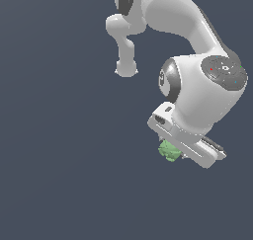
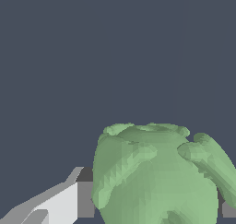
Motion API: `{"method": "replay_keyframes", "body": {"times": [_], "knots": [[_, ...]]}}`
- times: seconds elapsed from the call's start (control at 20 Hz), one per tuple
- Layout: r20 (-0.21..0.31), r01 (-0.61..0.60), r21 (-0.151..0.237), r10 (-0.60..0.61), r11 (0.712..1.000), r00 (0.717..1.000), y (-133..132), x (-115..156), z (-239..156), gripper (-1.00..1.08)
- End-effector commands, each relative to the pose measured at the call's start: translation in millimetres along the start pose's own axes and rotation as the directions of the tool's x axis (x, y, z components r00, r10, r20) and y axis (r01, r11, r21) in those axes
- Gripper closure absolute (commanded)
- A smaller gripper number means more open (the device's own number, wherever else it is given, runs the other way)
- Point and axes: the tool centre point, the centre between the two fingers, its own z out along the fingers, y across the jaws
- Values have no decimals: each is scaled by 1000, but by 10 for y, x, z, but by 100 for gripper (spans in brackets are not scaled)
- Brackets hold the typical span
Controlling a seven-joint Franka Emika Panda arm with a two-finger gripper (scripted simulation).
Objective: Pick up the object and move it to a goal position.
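Light-green and lumpy, the object point(image 1: 169, 150) sits tucked under the white bar of the gripper point(image 1: 174, 154) in the exterior view, toward that view's lower right. The white arm point(image 1: 188, 46) bends down from the top of the picture, and its wrist leans over the object, hiding part of it. Plain dark grey-blue ground point(image 1: 64, 175) fills everything around; no edge or corner of it shows. Whether the object rests on that ground or hangs clear of it cannot be told from this angle, and the jaws themselves are hidden behind the bar.

Seen from the wrist, the object point(image 2: 156, 177) fills the near part of the picture, its folded lobes bulging up between the jaws. One white and grey finger point(image 2: 69, 202) presses against its side, and a grey sliver of the other finger point(image 2: 228, 209) shows at the opposite side, so the jaws are clamped on the object.
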Motion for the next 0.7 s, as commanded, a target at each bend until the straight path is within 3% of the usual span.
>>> {"method": "replay_keyframes", "body": {"times": [0.0,0.65], "knots": [[0,0,0,0,1000,1000,-60,14,-35,108],[1,0,0,0,1000,1000,-177,43,-97,108]]}}
